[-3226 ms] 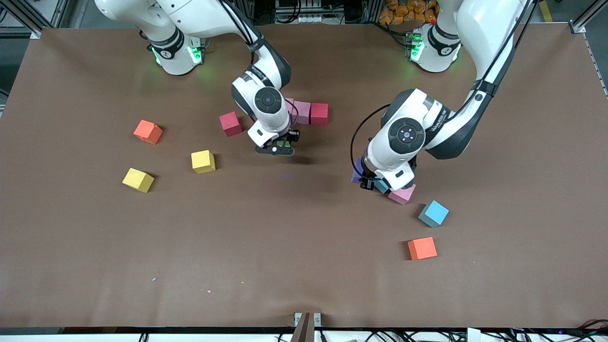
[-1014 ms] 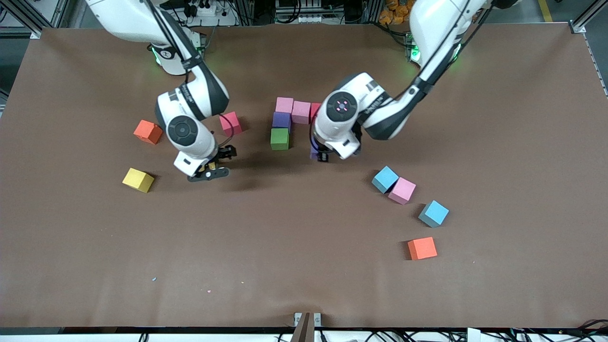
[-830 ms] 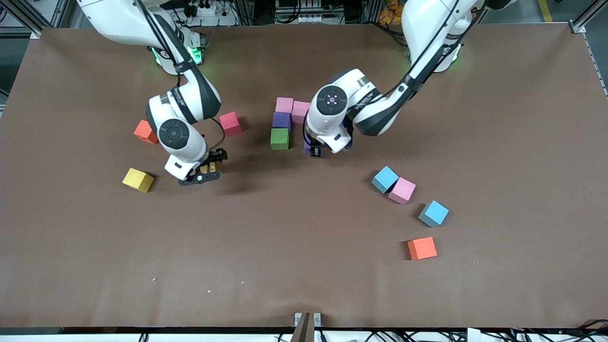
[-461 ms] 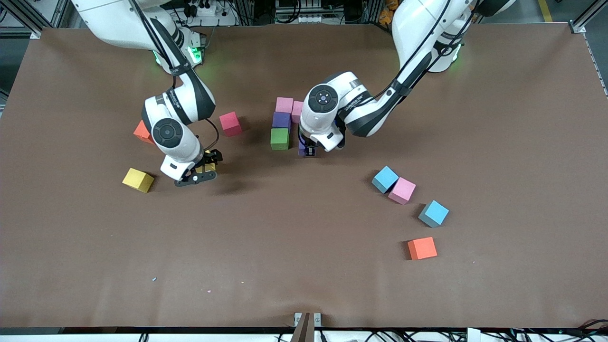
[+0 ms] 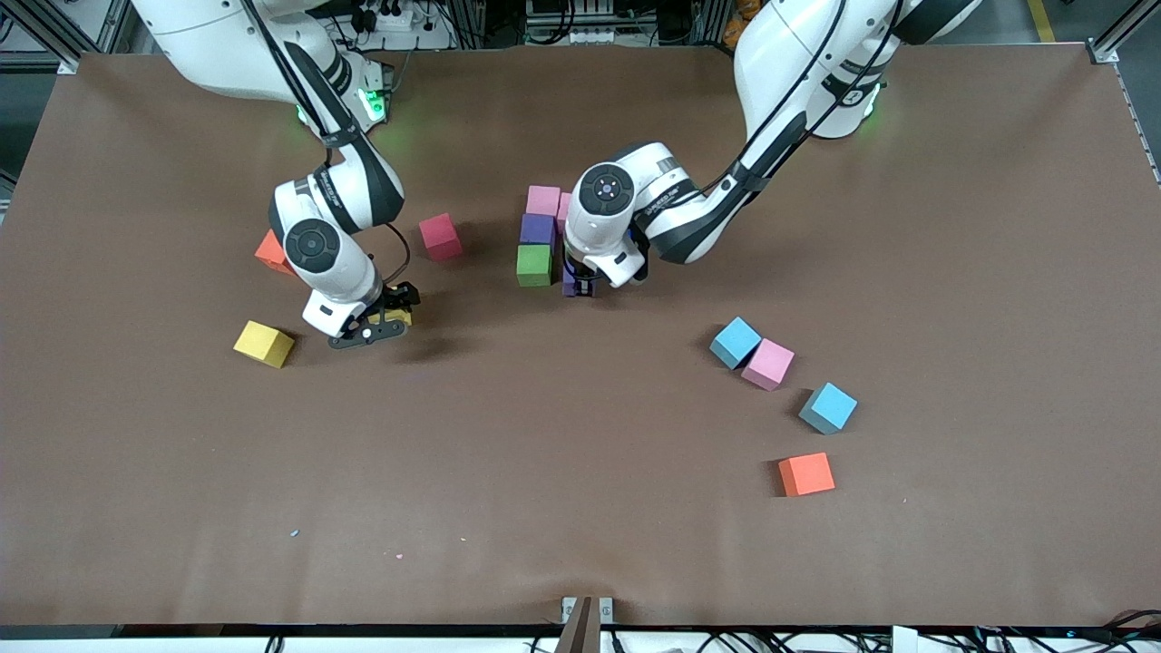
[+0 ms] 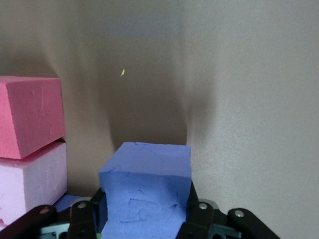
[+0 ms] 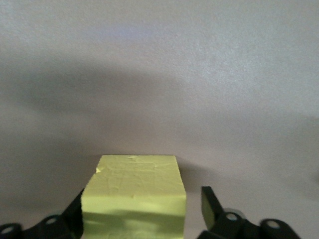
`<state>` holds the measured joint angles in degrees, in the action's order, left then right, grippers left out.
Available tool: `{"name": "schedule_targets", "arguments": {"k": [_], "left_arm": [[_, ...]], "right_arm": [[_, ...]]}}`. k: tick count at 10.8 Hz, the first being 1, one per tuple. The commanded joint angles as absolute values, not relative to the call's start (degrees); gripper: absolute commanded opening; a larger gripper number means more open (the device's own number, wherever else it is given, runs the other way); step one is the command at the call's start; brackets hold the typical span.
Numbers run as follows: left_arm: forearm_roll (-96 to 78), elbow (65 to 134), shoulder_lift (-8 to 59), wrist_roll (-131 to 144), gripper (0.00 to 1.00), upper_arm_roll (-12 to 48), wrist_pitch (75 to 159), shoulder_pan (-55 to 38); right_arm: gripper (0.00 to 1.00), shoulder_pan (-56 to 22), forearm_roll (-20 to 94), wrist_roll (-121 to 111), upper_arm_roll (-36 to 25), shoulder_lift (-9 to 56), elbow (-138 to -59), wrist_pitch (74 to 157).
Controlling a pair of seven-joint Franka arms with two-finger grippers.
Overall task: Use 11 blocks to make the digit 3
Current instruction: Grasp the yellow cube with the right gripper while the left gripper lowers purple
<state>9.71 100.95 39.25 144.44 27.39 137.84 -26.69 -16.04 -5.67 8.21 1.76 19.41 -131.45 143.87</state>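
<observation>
Brown paper covers the whole counter (image 5: 580, 472), and the blocks lie scattered across it. Near the middle, toward the arms' bases, sits the start of the digit 3: a pink block (image 5: 543, 199), a purple block (image 5: 537, 229) touching it on the camera side, and a green block (image 5: 534, 265) touching that one. The left arm hides whatever lies beside the pink one in the front view; its wrist view shows a crimson block (image 6: 30, 115) touching a second pink block (image 6: 31, 179).

The left pincer (image 5: 580, 283) is low, just beside the green block, pinching a second purple block (image 6: 147, 191) between its fingers.

The right pincer (image 5: 367, 325) is down at the counter toward the right arm's end, its fingers set around a yellow block (image 7: 133, 196). One finger (image 7: 209, 205) stands a little off the block's side, so the pincer is spread rather than gripping. Another yellow block (image 5: 264, 344) lies near it, and an orange block (image 5: 270, 251) peeks out from under the right arm. A loose crimson block (image 5: 440, 237) sits between that arm and the digit.

Toward the left arm's end, a light blue block (image 5: 735, 342) touches a pink block (image 5: 767, 364); another light blue block (image 5: 827, 407) and an orange block (image 5: 806, 473) lie nearer the camera.
</observation>
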Motion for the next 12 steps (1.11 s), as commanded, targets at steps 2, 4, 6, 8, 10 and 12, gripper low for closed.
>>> {"name": "schedule_targets", "arguments": {"k": [2,4,6,8,10,12], "left_arm": [[11.25,100.37,39.90,147.30,0.00,26.02,139.22,-28.92],[11.25,100.37,40.08,147.57,0.00,26.02,139.39,-29.35],[11.16,100.37,40.25,147.66,0.00,26.02,139.66,-29.36],[11.25,100.37,40.25,148.35,0.00,26.02,139.66,-29.53],[12.56,100.28,40.34,150.20,0.00,26.02,139.66,-29.53],[12.83,100.28,40.34,151.43,0.00,26.02,139.66,-30.06]], "right_arm": [[0.08,-14.24,-5.89,7.82,3.25,17.32,-131.75,143.27],[0.06,-14.41,-3.80,8.00,3.60,17.31,-128.08,138.98],[0.06,-15.90,0.68,8.09,4.22,18.01,-122.98,134.49],[0.07,-17.49,5.08,8.17,4.13,18.54,-118.67,129.92],[0.07,-18.97,6.50,10.79,4.04,20.03,-114.72,126.40],[0.07,-20.99,6.50,14.40,4.04,21.52,-111.99,126.21]]}}
